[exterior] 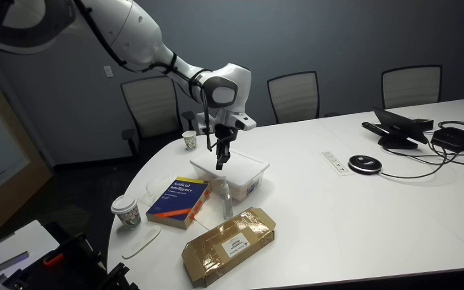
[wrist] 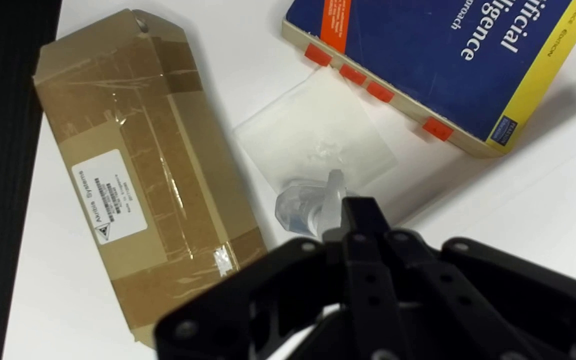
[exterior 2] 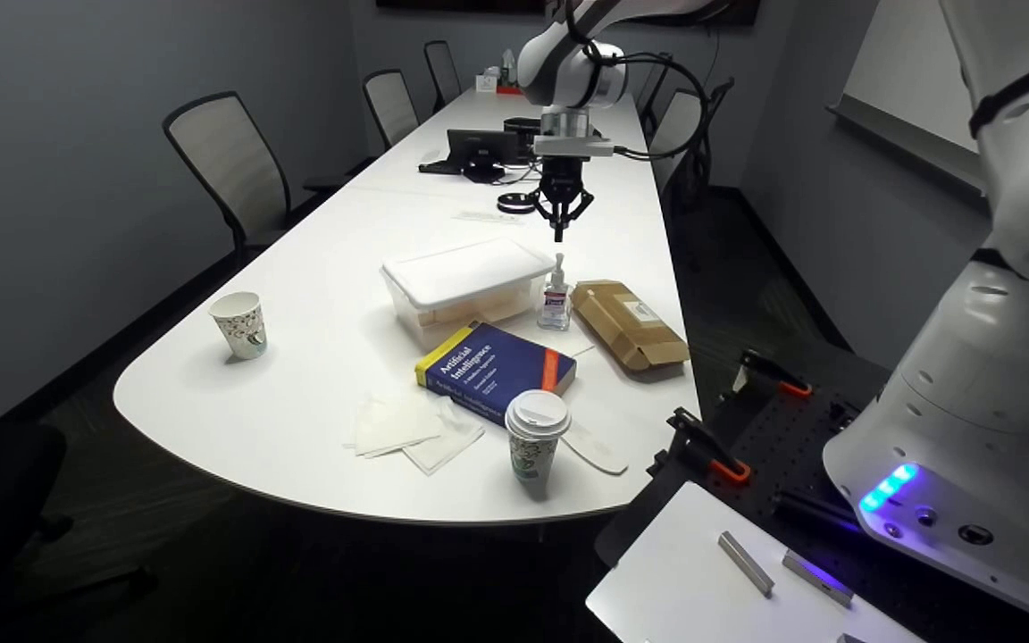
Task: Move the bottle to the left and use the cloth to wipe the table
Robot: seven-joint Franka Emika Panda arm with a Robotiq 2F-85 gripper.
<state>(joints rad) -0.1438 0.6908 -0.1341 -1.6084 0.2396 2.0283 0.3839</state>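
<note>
The clenched, empty claw (exterior 2: 558, 236) hangs above the bottle (exterior 2: 555, 308); whether this is moved left, I cannot tell. The cloth (wrist: 308, 130) lies flat; wiping the desk (exterior 2: 300, 402) seems not begun.

One bottle (exterior 2: 555, 308), one book (exterior 2: 495, 368), one carton (exterior 2: 629, 323), one tub (exterior 2: 468, 271), two paper cups (exterior 2: 240, 325) (exterior 2: 536, 446)

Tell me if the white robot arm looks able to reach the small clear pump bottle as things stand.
Probably yes: the black gripper hangs above the small clear pump bottle, with nothing visible between them. It is shut, though, so it would likely need to open first.
</note>
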